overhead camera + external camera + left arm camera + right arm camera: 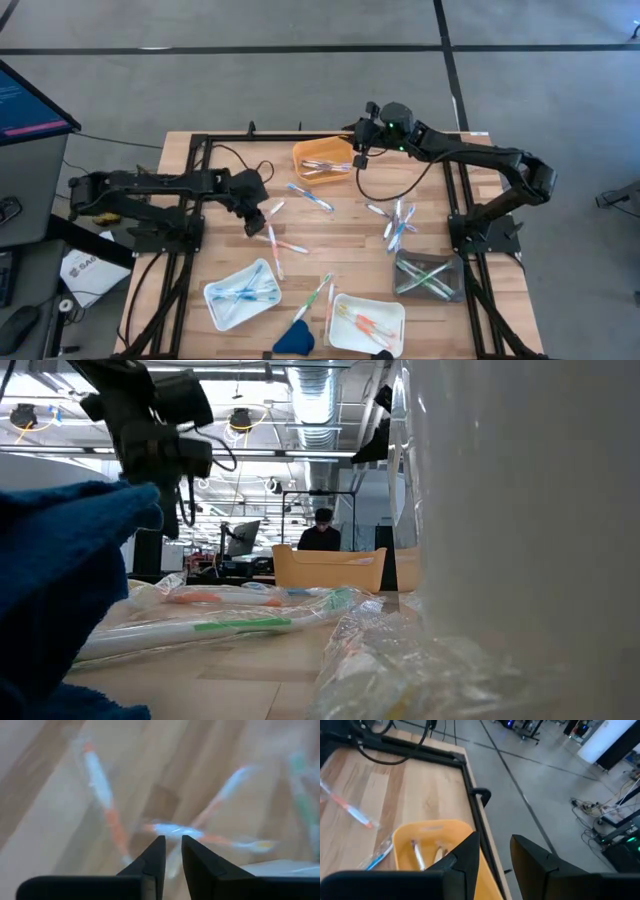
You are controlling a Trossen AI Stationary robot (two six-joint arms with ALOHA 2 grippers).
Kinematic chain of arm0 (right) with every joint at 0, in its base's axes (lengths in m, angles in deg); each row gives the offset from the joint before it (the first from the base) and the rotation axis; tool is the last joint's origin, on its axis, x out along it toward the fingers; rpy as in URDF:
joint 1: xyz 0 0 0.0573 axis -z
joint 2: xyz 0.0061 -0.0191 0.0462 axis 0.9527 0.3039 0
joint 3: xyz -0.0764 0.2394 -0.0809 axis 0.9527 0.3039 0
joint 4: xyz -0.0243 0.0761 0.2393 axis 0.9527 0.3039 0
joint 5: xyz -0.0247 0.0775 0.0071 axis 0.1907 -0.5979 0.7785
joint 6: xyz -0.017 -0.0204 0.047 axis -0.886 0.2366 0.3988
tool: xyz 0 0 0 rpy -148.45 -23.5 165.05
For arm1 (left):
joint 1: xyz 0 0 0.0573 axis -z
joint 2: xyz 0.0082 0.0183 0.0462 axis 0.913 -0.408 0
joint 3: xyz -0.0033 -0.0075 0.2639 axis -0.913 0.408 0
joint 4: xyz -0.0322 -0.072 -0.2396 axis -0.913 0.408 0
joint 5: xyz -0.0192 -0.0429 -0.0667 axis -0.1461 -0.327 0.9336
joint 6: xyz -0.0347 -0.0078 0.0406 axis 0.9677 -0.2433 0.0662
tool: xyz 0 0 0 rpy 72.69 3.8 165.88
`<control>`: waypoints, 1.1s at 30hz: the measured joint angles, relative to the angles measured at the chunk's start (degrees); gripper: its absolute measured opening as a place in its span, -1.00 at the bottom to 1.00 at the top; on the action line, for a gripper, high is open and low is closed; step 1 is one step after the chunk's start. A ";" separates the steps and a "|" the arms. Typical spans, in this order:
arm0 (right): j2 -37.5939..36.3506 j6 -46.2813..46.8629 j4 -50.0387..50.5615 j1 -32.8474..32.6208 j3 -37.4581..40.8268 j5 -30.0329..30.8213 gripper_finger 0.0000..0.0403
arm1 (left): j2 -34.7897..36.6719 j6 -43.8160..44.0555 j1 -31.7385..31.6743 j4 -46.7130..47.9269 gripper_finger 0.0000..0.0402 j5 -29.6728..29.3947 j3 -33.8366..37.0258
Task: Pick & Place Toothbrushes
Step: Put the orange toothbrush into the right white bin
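Item: toothbrushes (398, 222) — loose sticks scattered across the wooden worktop (345, 245), others already sorted into the orange tray (322, 157), blue tray (240, 292), white tray (368, 322) and clear tray (428, 276).

Step in hand, as judged: pick.
- Left gripper (171, 841) low over an orange-and-white brush (165, 828), jaws narrowed to a slim gap; grip on it cannot be confirmed.
- Right gripper (494, 841) above the orange tray's edge, jaws part-open, nothing between them.

Next move calls for: reopening the left jaws, then closing them on a brush.

Obscured: left wrist view blurred; low view largely blocked by a blue cloth (60, 590) and a clear container.
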 joint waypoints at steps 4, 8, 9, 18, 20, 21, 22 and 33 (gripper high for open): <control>0.02 0.13 1.71 -0.05 0.02 -0.02 -0.49 | -5.75 -2.63 0.01 0.06 -0.73 -3.83 -0.04; 0.02 0.15 3.34 -0.07 0.02 -0.02 -0.49 | -9.87 -3.82 0.01 -0.28 -0.73 -6.03 -0.26; 0.02 0.13 3.75 -0.07 0.02 -0.02 -0.49 | -10.48 -3.83 0.01 -0.01 -0.73 -6.54 -0.48; -0.02 0.13 7.95 0.35 0.02 -0.03 -0.49 | -7.46 -2.42 -0.02 -1.20 -0.72 -2.82 -0.93; -0.02 0.15 9.32 0.35 0.04 -0.02 -0.49 | -5.61 -1.68 -0.02 -1.20 -0.73 0.57 -0.94; -0.02 0.13 9.84 0.35 0.04 -0.02 -0.49 | -4.85 -0.75 -0.02 -1.61 -0.73 2.60 -0.98; -0.02 0.15 10.24 0.34 0.04 -0.02 -0.49 | -4.24 -0.22 -0.02 -1.74 -0.73 4.83 -1.00; -0.02 0.17 13.40 -0.42 0.07 -0.02 -0.49 | -4.03 -21.74 8.04 -10.59 -0.74 8.46 -0.96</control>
